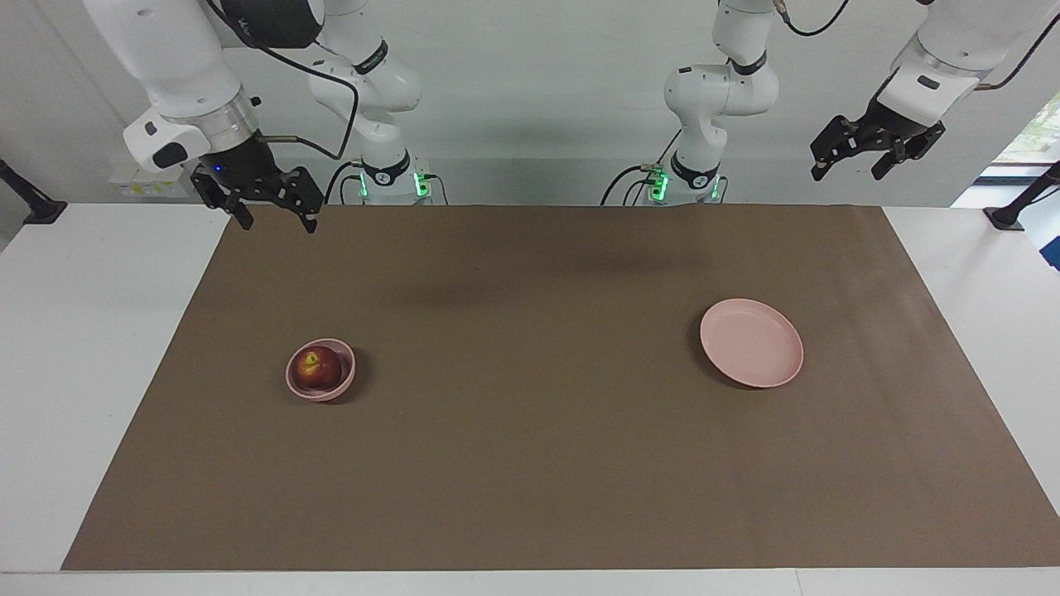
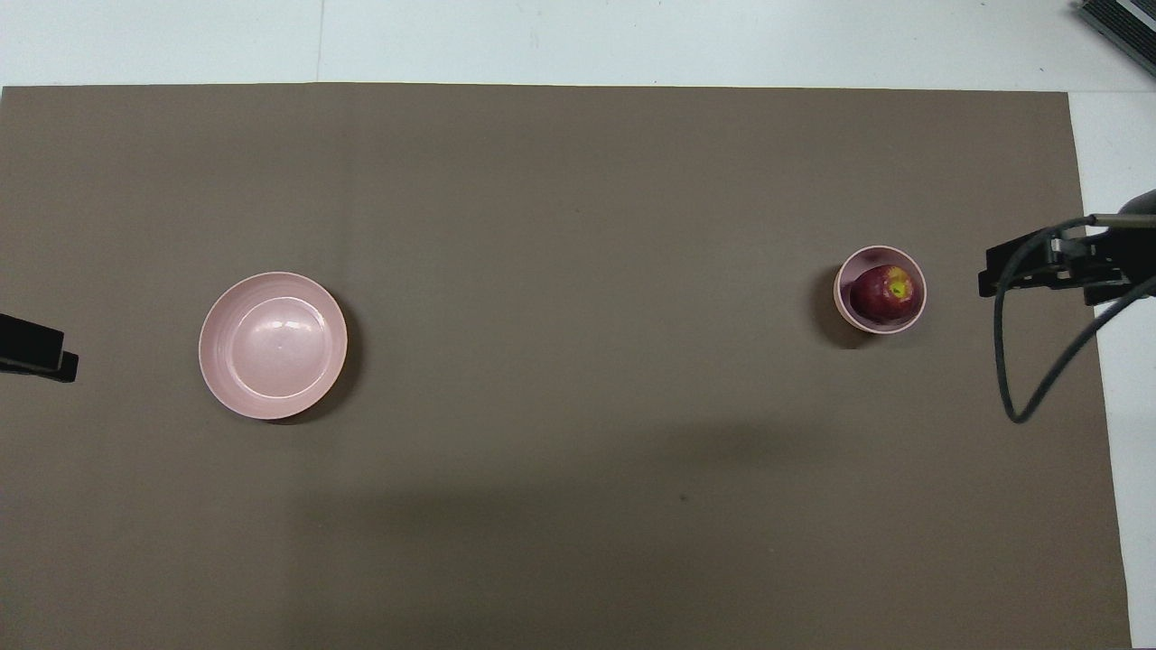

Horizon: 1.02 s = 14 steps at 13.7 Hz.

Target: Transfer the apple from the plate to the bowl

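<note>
While both tools hang open | dark red apple (image 1: 317,367), yellow stem dip, in bowl (image 1: 341,389)

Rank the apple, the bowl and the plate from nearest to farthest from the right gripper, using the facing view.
Measured from the right gripper, raised over the mat's edge at the right arm's end:
1 and 2. Bowl and apple: too close to call, since the apple lies inside the bowl, at the right arm's end.
3. Plate: empty, toward the left arm's end.

Left claw (image 2: 36,348) mostly cut off.
</note>
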Motion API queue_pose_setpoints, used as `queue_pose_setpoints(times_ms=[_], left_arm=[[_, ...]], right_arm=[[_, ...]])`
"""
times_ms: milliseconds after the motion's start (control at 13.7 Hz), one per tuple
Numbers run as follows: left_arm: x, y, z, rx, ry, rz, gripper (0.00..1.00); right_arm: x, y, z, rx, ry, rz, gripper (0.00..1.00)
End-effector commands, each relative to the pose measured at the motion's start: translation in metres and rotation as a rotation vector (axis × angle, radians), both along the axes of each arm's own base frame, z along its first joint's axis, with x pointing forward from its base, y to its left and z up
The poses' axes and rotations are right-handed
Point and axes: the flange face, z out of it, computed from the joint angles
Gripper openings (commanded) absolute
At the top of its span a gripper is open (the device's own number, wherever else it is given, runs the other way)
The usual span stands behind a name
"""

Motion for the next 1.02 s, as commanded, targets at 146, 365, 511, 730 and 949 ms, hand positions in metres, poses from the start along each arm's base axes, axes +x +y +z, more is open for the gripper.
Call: queue_pose_setpoints(times_ms=[146,365,511,730,949], left_arm=[[-0.0042,0.0011,0.0017,-0.005,0.009,-0.010,1.00],[-0.0042,0.0019,0.0017,-0.005,0.009,-0.008,1.00],[-0.0042,0.0019,0.0017,-0.005,0.009,-0.008,1.00],[-0.0042,0.0011,0.0017,-0.005,0.009,-0.010,1.00],[-0.0042,0.0011,0.0017,-0.005,0.009,-0.010,1.00]], right_arm=[[-0.0116,-0.0133,0.0212,0.010,-0.023,0.033,1.00],[-0.0137,-0.0107,0.0217,0.010,-0.018,0.045,1.00],[-0.0145,-0.0106,0.0222,0.010,-0.020,0.048,1.00],[-0.0143,-0.0112,0.0223,0.006,-0.021,0.045,1.00],[-0.0172,-0.0095,0.0209,0.004,-0.015,0.045,1.00]])
